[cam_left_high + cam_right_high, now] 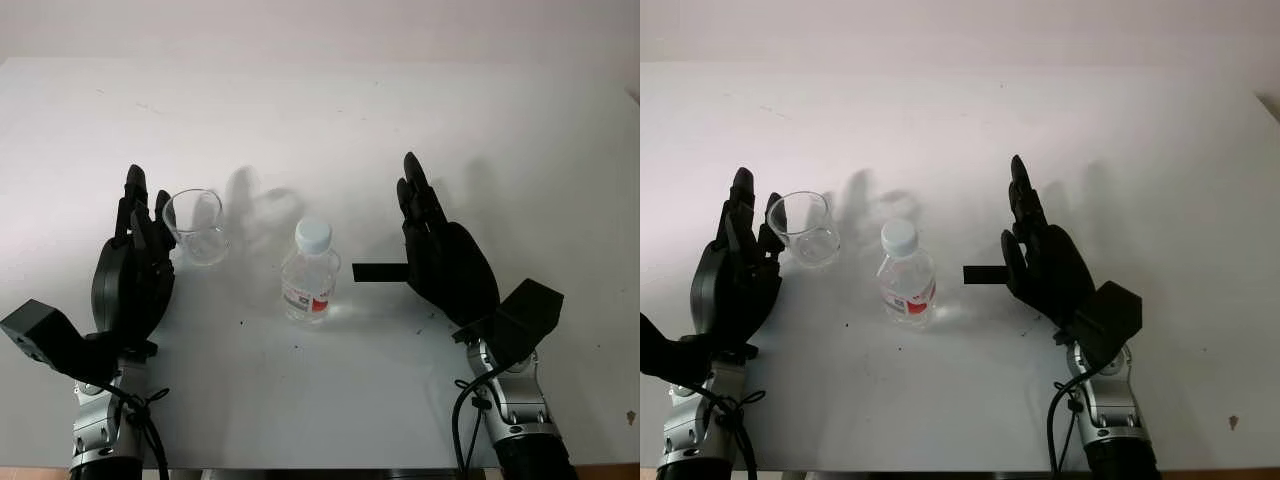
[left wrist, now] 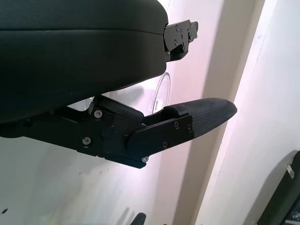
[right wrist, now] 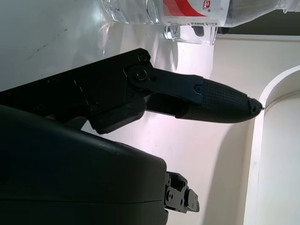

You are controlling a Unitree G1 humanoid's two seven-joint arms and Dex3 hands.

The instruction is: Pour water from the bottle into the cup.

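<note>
A white table (image 1: 420,110) carried a small clear plastic bottle (image 1: 309,275) standing upright near its middle, closed by a white cap (image 1: 313,234) and wrapped in a label with a red patch. To the bottle's left, and a little farther from the robot, stood a clear cup (image 1: 197,226), upright and apart from the bottle. The left hand (image 1: 135,265) stood just beside the cup on its outer side, open and holding nothing; its fingertips (image 1: 134,183) reached about level with the cup's rim, and whether the hand touched the glass could not be told from the head views. In the left wrist view, a curved edge of the cup (image 2: 164,91) showed past the hand's black shell. The right hand (image 1: 443,255) stood to the right of the bottle, open and holding nothing, palm turned toward the bottle with a clear gap of table between them; its thumb (image 1: 380,272) pointed forward, away from the robot. In the right wrist view, the bottle's base and red label (image 3: 187,11) lay beyond the textured fingertip (image 3: 220,105). Shadows of both hands fell on the table behind the cup and bottle.
</note>
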